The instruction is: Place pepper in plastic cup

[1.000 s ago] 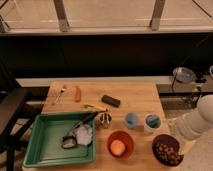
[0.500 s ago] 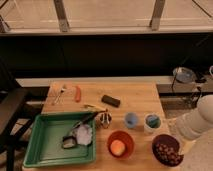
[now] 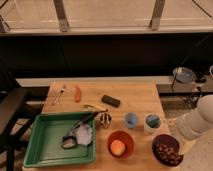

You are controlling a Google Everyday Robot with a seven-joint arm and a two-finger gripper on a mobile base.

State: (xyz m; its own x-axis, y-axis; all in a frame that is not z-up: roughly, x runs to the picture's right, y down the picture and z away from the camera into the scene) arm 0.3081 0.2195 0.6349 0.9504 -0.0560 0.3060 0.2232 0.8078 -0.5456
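Arm (image 3: 196,125), white, smooth and rounded, enters at the lower right corner, beside the desk (image 3: 140,92). The tool itself is in view at the desk's right edge, jaws spread wide.

Near row: a green tray (image 3: 35,150), rectangular plastic with a raised rim, sits at the front left and holds a crumpled pale wad (image 3: 82,134) and a dark-handled utensil (image 3: 86,120). To its right stands an orange bowl (image 3: 120,145), round, with an orange fruit (image 3: 117,147) inside. Further right is a dark bowl (image 3: 167,149) of brownish pieces, just beside the arm.

Middle row: the plastic cup (image 3: 131,119), light blue, short and round, stands upright behind the orange bowl. A white cup (image 3: 152,121) with a teal interior stands just to its right, apart from it.

Far row: a black block (image 3: 111,101), flat and rectangular, lies near the desk's centre. The pepper (image 3: 77,93), slim, orange-red and tapered, lies flat on bare wood at the far left, well apart from the plastic cup and at the opposite corner from the arm. Metal cutlery (image 3: 60,93) lies just left of the pepper.

The desk top is light wood with a visible grain.
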